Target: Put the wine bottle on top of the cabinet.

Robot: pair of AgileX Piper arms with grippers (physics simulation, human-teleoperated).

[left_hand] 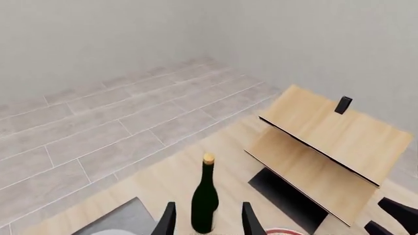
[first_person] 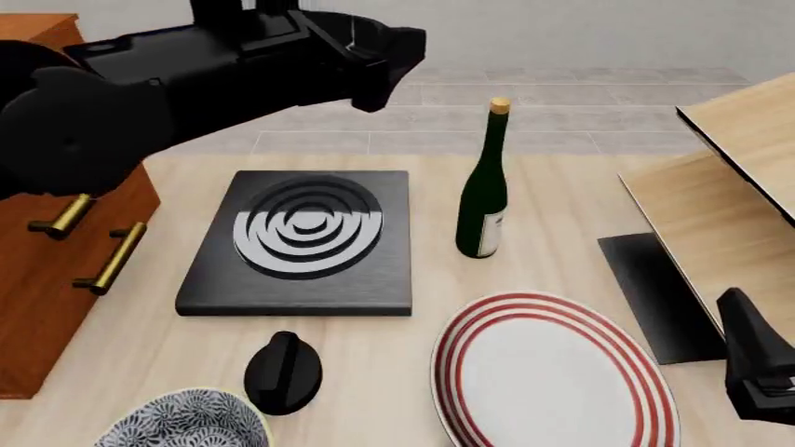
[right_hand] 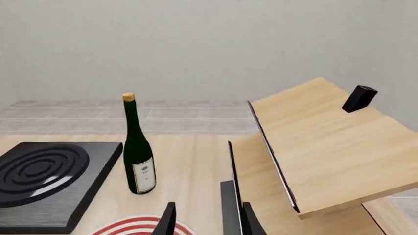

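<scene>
The wine bottle (first_person: 482, 186) stands upright on the table (first_person: 572, 214), right of the black hob (first_person: 302, 244), well apart from the cabinet (first_person: 56, 279) at far left. Left gripper (left_hand: 207, 219) spread, still well back from the bottle; right gripper (right_hand: 207, 219) spread, empty.

white label (right_hand: 144, 175) on the wine bottle (right_hand: 138, 155), small dark print there too tiny to read, no other text legible
</scene>
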